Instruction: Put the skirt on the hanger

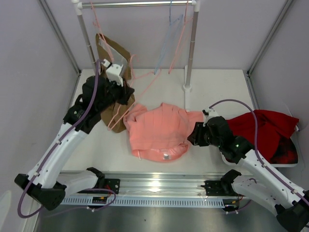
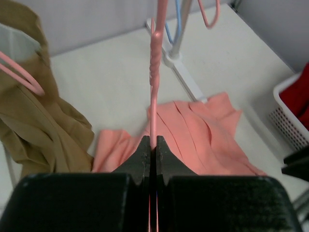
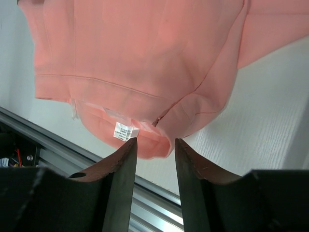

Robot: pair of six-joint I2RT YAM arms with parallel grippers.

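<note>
The salmon-pink skirt [image 1: 159, 130] lies flat in the middle of the table, its white label [image 3: 123, 131] at the near edge. My left gripper [image 1: 126, 94] hovers over the skirt's far-left corner, shut on the thin pink wire hanger [image 2: 153, 72]. The hanger's wire runs up from the jaws in the left wrist view, and part of it slants down beside the skirt [image 1: 117, 121]. My right gripper [image 3: 155, 142] is open at the skirt's near-right edge [image 3: 140, 53]. The waistband's rim lies well below its fingertips [image 3: 129, 145], not yet between the open jaws.
A brown garment [image 1: 113, 53] hangs on the rack at the back left. A pale blue hanger [image 1: 166, 43] and another pink one [image 1: 181, 38] hang by the rack's right post [image 1: 190, 48]. A white basket [image 1: 289, 163] with dark red cloth [image 1: 270, 128] stands at the right.
</note>
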